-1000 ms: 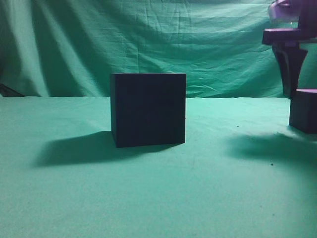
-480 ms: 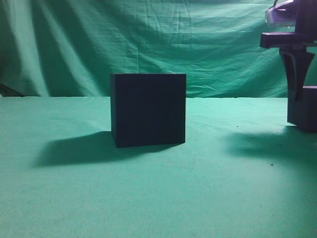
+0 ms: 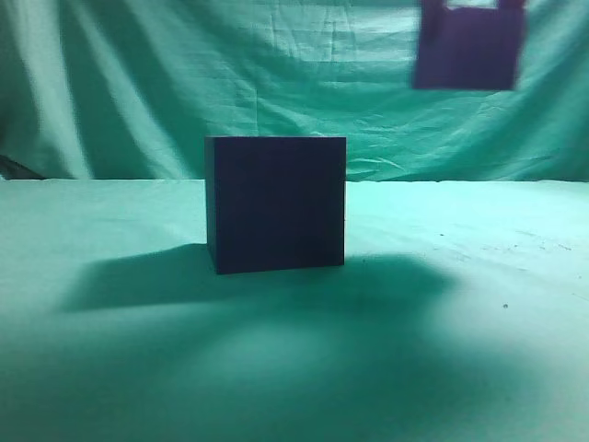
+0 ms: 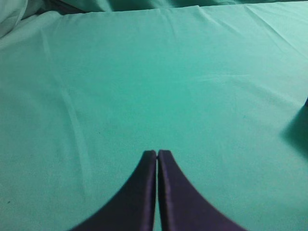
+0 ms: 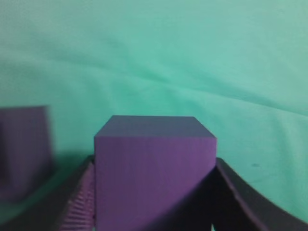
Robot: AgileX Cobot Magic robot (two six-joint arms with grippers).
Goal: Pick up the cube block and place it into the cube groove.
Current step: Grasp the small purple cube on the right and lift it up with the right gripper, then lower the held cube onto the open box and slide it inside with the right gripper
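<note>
The cube block (image 3: pixel 468 51), small and purple, hangs in the air at the upper right of the exterior view, blurred, above and to the right of the cube groove. The cube groove (image 3: pixel 276 203) is a large near-black box standing on the green cloth at the centre. In the right wrist view my right gripper (image 5: pixel 154 202) is shut on the cube block (image 5: pixel 154 163), one finger on each side, and the cube groove (image 5: pixel 24 151) shows at the left edge. My left gripper (image 4: pixel 157 154) is shut and empty over bare cloth.
A green cloth (image 3: pixel 479 368) covers the table, and a wrinkled green curtain (image 3: pixel 304 74) hangs behind. A broad shadow (image 3: pixel 368 285) lies on the cloth in front of and to the right of the box.
My right gripper has closed on the cube block at the right edge, lifted it off the cloth and carried it up and to the left. The box has not moved.
</note>
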